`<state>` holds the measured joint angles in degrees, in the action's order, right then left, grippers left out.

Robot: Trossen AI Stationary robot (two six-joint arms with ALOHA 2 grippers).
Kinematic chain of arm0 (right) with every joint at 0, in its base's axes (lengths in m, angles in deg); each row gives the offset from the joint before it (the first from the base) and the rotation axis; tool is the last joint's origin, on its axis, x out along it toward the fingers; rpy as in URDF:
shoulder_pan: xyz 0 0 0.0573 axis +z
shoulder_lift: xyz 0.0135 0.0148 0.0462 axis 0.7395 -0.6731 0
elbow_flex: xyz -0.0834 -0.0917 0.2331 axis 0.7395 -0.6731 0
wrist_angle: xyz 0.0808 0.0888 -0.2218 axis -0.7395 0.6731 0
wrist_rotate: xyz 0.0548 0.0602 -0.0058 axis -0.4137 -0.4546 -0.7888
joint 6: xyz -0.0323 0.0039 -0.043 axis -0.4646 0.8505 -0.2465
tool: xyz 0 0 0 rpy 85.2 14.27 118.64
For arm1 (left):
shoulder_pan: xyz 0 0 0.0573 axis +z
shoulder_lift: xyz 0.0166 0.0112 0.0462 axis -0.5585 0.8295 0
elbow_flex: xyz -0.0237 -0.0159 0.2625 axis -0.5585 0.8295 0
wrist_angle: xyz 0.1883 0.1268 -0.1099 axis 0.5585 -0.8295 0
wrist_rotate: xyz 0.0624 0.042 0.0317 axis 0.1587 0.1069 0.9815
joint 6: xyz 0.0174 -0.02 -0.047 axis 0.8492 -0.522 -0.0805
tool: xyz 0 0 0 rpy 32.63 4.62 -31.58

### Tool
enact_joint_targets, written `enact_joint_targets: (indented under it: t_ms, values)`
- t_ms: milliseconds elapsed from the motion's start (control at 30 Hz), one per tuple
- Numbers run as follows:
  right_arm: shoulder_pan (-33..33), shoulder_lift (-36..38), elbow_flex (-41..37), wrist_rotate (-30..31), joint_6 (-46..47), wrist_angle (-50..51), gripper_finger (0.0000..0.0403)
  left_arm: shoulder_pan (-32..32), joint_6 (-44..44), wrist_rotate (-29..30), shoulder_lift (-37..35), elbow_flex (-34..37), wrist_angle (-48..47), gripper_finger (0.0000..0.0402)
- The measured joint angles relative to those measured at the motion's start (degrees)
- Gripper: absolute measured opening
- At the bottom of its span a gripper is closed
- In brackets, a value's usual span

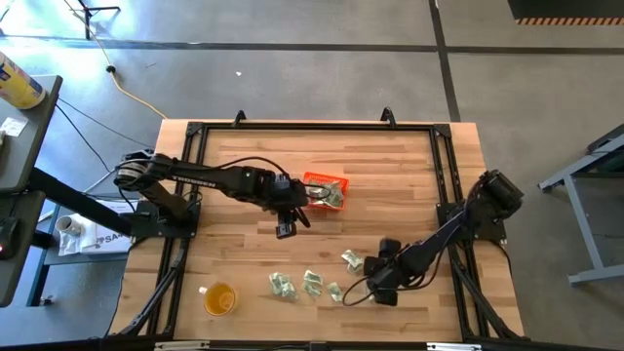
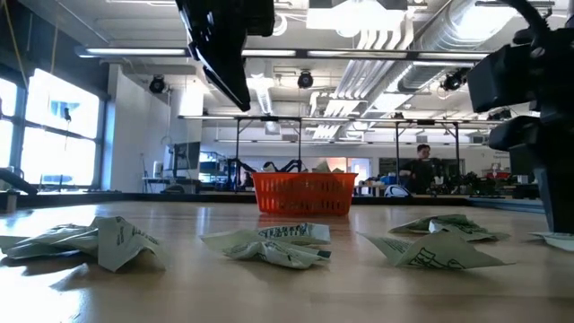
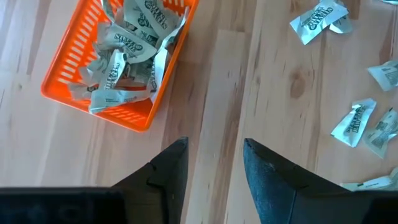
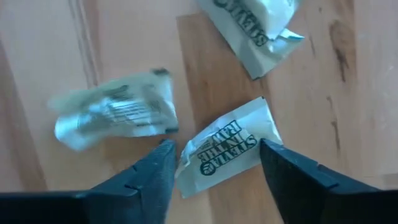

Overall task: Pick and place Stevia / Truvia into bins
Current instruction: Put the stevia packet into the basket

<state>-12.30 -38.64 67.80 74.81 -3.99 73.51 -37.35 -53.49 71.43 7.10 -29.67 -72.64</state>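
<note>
Low over the table, right gripper (image 4: 214, 163) spread astride a sachet (image 4: 225, 149), left gripper (image 3: 214, 163) parted, empty.

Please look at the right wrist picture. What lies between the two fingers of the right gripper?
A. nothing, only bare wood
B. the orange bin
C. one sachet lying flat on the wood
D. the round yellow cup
C: in the right wrist view the open right gripper stands over a sachet that lies flat on the table, between its fingers, not yet lifted.

One sachet (image 4: 115, 117) blurred — another sachet's (image 4: 252, 25) end cut off
</note>
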Motion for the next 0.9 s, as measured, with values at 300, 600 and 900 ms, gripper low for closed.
enact_joint_targets:
  t_ms: [300,600,900]
  values:
    - [-4.77,0.03,-0.13,-2.83,-8.16,2.61,0.0049,0.00,0.02,-0.02,0.00,0.00,-0.25,0.0184]
    - [-14.59,6.65,-0.51,7.32,-9.75,4.94,0.0017,0.00,-1.52,0.24,0.02,0.00,-7.14,0.0179]
    - [-32.74,15.54,-0.35,6.92,-16.65,-14.25,0.0016,-0.02,-5.10,0.36,0.02,1.92,-10.10,0.0175]
